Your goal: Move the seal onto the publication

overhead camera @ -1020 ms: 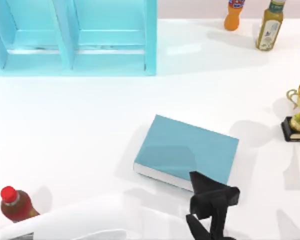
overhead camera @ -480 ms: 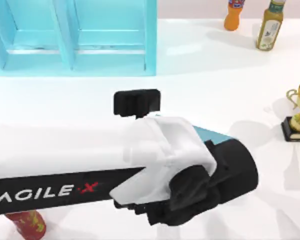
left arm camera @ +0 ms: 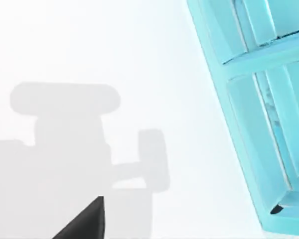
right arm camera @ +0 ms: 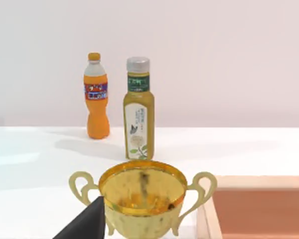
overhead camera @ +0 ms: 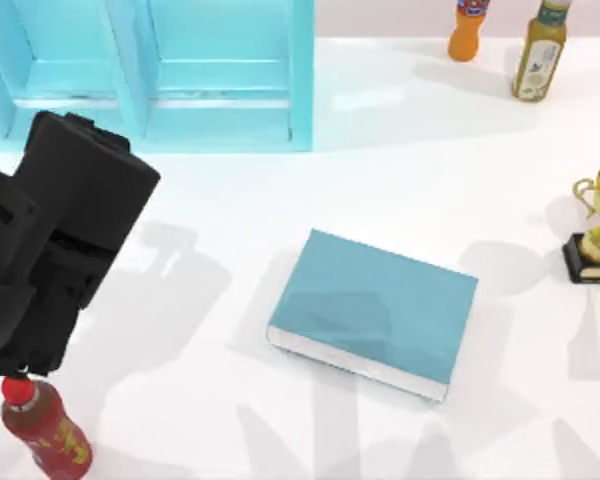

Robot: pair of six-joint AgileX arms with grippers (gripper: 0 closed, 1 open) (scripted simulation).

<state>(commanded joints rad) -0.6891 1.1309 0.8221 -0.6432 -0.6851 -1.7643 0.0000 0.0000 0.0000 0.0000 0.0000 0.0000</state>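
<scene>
The publication (overhead camera: 375, 310), a thick teal-blue book with white page edges, lies flat near the middle of the table with nothing on its cover. The seal is out of view. My left gripper (overhead camera: 55, 250) hangs as a black mass over the table's left side, well left of the book and just in front of the shelf unit. Its black tip (left arm camera: 84, 225) shows above bare white table in the left wrist view. A black tip of my right gripper (right arm camera: 87, 225) shows close to the gold trophy in the right wrist view.
A light blue shelf unit (overhead camera: 150, 75) fills the back left. A red-capped bottle (overhead camera: 40, 430) stands at the front left, below the left gripper. A gold trophy (overhead camera: 598, 225) stands at the right edge. An orange bottle (overhead camera: 468, 28) and a green bottle (overhead camera: 540, 55) stand at the back right.
The left arm, at the book's front edge a second ago, swept over the book and has pulled back to the left. The book's cover is uncovered again.
</scene>
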